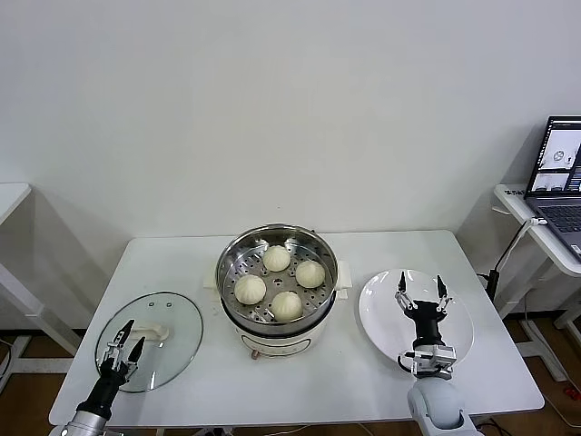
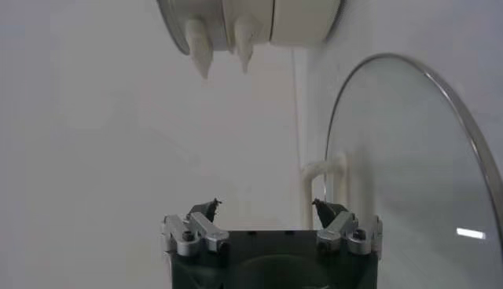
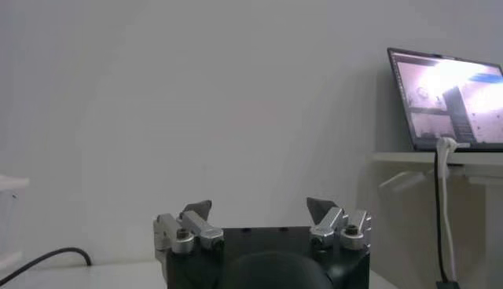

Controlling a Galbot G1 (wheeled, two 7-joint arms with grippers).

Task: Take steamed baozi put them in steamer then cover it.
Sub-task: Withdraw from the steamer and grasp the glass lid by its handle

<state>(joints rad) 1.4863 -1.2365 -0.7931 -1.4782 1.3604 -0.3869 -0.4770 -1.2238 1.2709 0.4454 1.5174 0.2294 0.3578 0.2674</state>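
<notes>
The steamer (image 1: 234,263), a shiny steel pot on a white base, stands mid-table. Several steamed baozi (image 1: 277,258) lie on its perforated tray. The cover (image 1: 172,350), a clear glass lid with a white bar handle (image 1: 152,331), lies flat on the table to the steamer's left. My left gripper (image 1: 129,334) hovers open over the lid's near-left part, just short of the handle. In the left wrist view the gripper (image 2: 267,206) is empty, with the handle (image 2: 318,177) just ahead and the lid (image 2: 409,173) beside it. My right gripper (image 1: 420,283) stands open and empty over a white plate (image 1: 381,300).
The plate lies right of the steamer and carries nothing. A laptop (image 1: 565,177) sits on a side table at the far right, seen also in the right wrist view as the laptop (image 3: 448,98) beyond the gripper (image 3: 259,208). A white wall backs the table.
</notes>
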